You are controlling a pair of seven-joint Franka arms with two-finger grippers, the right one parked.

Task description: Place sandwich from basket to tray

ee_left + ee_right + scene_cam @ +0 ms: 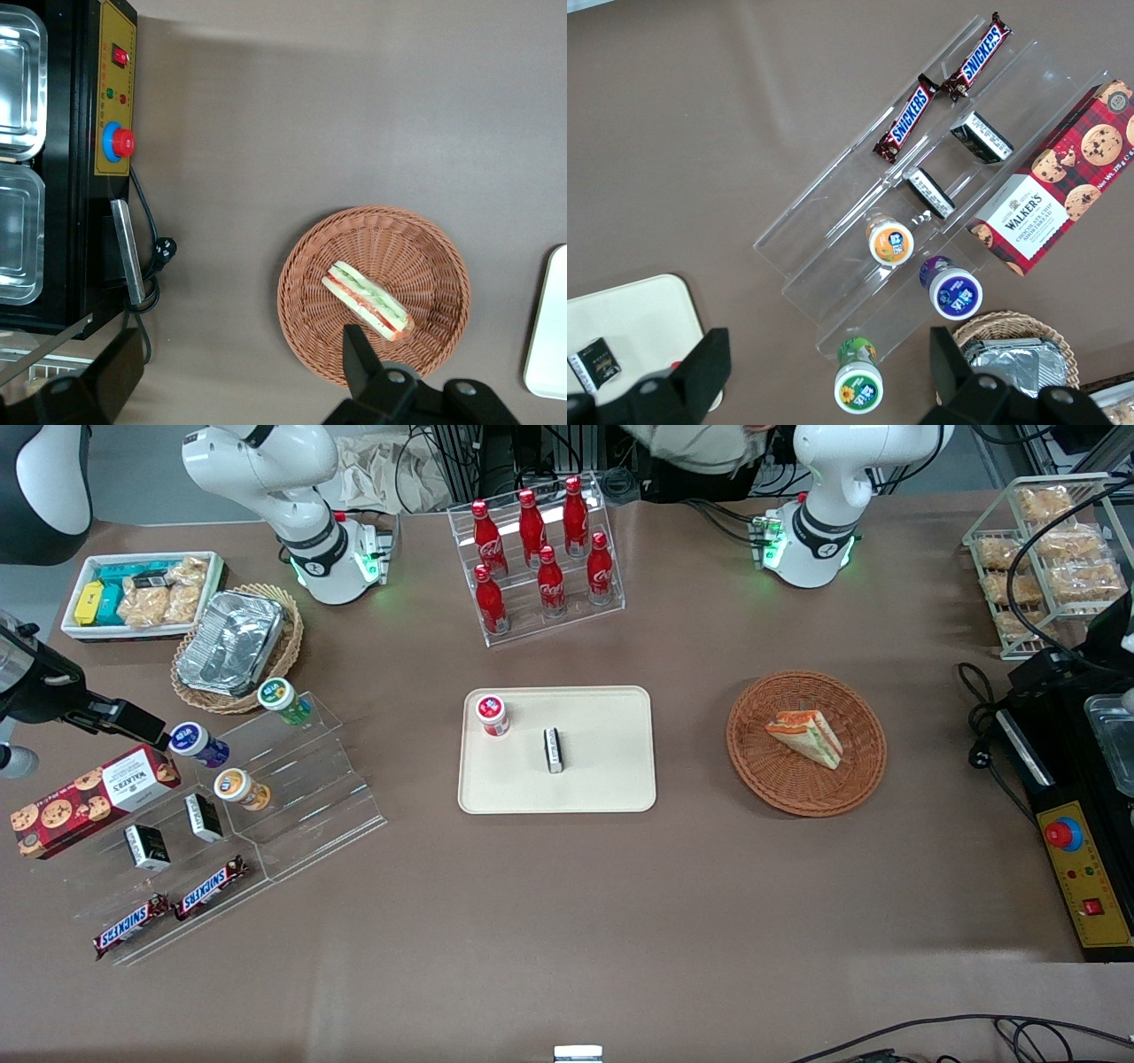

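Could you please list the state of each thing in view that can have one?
Sandwich: lying in the basket, not gripped.
Basket: on the table, holding only the sandwich.
Tray: flat on the table, holding a red-lidded cup and a small black box; no sandwich yet.
Claw: open, above the table near the basket, holding nothing.
Cola bottles: upright in their rack, capped.

I see the sandwich [806, 736] lying in the basket [858, 785], well apart from the tray [602, 779], toward the working arm's end. My gripper [239, 372] hangs open above the table just beside the basket.
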